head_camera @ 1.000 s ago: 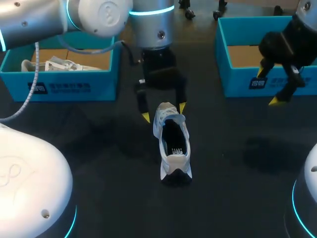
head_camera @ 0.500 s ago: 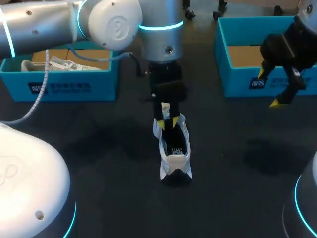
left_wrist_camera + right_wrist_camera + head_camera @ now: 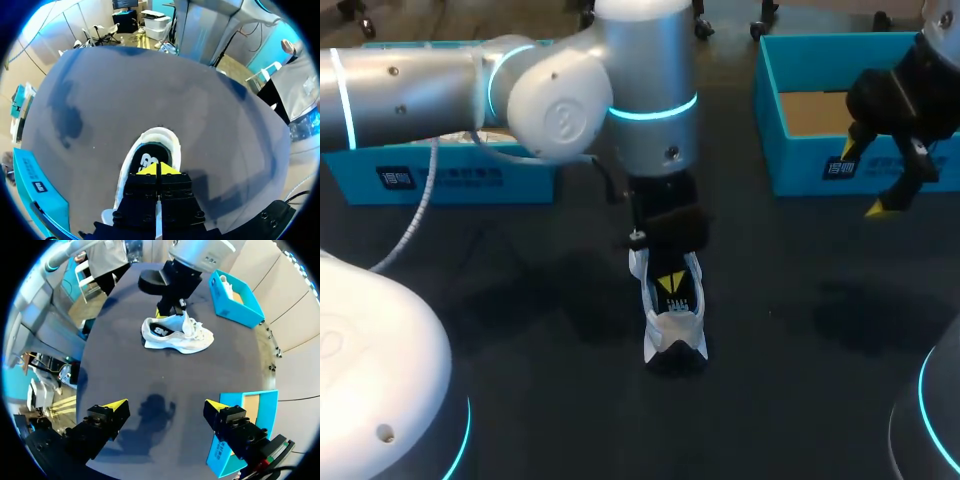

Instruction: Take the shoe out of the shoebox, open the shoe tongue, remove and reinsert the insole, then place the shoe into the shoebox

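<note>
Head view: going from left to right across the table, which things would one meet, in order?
left blue shoebox → white shoe → right blue shoebox

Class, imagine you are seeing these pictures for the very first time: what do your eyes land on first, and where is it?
The white shoe stands alone in the middle of the dark table. The left gripper reaches down into its opening, yellow tips pressed together. Off to the right, the right gripper hangs open in front of a bright blue shoebox.
</note>
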Available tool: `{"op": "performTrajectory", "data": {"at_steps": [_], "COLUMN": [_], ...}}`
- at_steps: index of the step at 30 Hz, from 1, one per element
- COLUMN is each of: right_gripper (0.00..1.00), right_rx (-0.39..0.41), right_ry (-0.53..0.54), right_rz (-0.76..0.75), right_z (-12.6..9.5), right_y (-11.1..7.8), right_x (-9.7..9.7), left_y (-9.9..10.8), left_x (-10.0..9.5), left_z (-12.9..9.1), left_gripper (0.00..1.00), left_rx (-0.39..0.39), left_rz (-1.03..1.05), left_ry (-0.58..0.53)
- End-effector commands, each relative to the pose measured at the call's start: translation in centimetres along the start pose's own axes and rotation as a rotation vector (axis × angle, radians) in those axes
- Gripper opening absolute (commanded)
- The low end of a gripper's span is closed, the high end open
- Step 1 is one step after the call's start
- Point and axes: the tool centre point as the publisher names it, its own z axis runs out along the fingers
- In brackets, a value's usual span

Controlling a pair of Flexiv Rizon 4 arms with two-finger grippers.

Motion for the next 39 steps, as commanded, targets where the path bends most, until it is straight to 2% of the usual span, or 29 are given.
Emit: {"op": "performTrajectory", "data": {"at_steps": [1,5,8,10,12,14,19,29,39], "right_gripper": [1.0,1.0,1.0,1.0,1.0,1.0,1.0,1.0,1.0], "right_rx": [0.003,0.003,0.003,0.003,0.003,0.003,0.003,0.003,0.003], "right_ry": [0.001,0.001,0.001,0.001,0.001,0.001,0.001,0.001,0.001], "right_rz": [0.001,0.001,0.001,0.001,0.001,0.001,0.001,0.001,0.001], "right_z": [0.1,0.1,0.1,0.1,0.1,0.1,0.1,0.1,0.1], "right_y": [0.1,0.1,0.1,0.1,0.1,0.1,0.1,0.1,0.1], "right_x": [-0.1,-0.1,-0.1,-0.1,-0.1,-0.1,-0.1,-0.1,-0.1], "left_y": [0.8,1.2,1.5,1.7,1.9,2.3,3.0,3.5,3.4], "left_x": [-0.1,-0.4,-0.7,-0.9,-1.1,-1.2,-1.7,-1.4,-1.7], "left_z": [1.1,1.8,2.8,3.5,4.1,4.5,5.3,7.9,4.7], "left_gripper": [0.0,0.0,0.0,0.0,0.0,0.0,0.0,0.0,0.0], "left_rx": [-0.024,-0.085,-0.084,-0.12,-0.124,-0.166,-0.171,-0.181,-0.168], "left_rz": [-0.004,-0.01,-0.023,-0.033,-0.04,-0.044,-0.055,-0.07,-0.059], "left_ry": [-0.009,-0.018,-0.043,-0.048,-0.054,-0.074,-0.13,-0.1,-0.142]}}
